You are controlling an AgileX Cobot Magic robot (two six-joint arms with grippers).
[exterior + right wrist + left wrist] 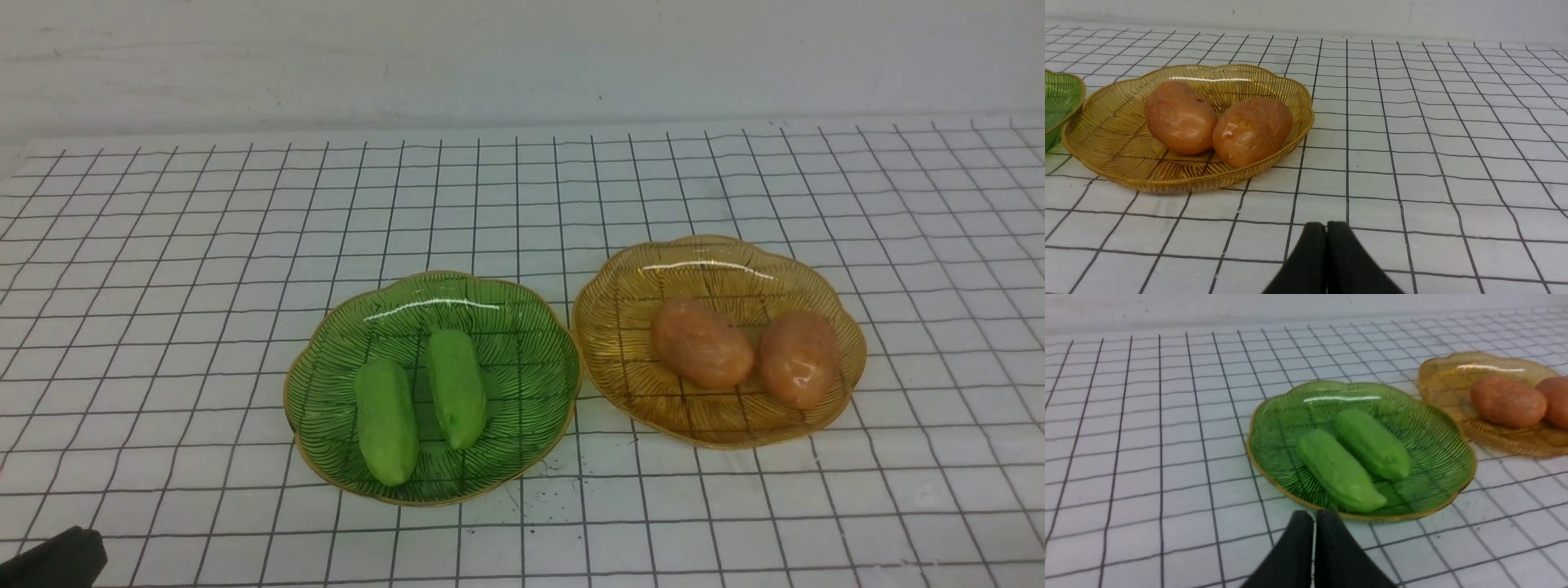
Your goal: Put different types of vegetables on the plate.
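Note:
Two light-green cucumber-like vegetables (386,420) (456,387) lie side by side in a green glass plate (522,327). Two glossy orange-brown potato-like vegetables (700,342) (798,358) lie in an amber glass plate (620,294) just right of it. My left gripper (1314,516) is shut and empty, hovering high over the table, on the near side of the green plate and well to its left. My right gripper (1326,226) is shut and empty, on the near side of the amber plate (1106,122) and to its right, well apart from the potatoes (1180,117) (1252,131). The front view catches only a black bit of the left arm (53,559).
The table (163,245) is white with a black grid. A white wall (522,57) rises behind it. The two plates stand almost rim to rim near the table's middle.

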